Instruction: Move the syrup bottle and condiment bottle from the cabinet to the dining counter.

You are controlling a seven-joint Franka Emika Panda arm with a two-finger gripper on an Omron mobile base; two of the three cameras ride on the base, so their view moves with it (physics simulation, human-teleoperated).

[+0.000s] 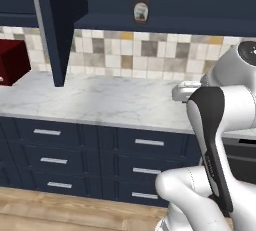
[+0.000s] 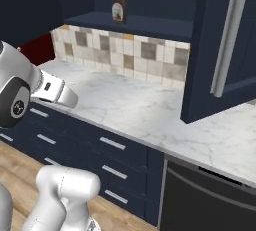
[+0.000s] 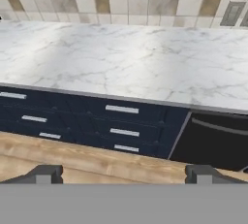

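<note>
Our tool (image 3: 123, 173) sits nearest the hand camera, its two dark fingertips (image 3: 44, 173) spread wide apart with nothing between them. Beyond the tips we see wooden floor (image 3: 72, 157), then navy drawer units (image 3: 116, 121) with short silver handles, and a dark appliance front (image 3: 213, 138) to their right. Above those lies the marble surface (image 3: 126, 63), backed by a tiled wall (image 3: 121, 0). Higher and farther from the tool, the cabinet (image 2: 150, 25) stands open, two doors (image 2: 220, 50) swung outward. On its shelf we find the syrup bottle (image 1: 142, 5), upright and alone, well apart from the tool. We cannot make out the condiment bottle.
</note>
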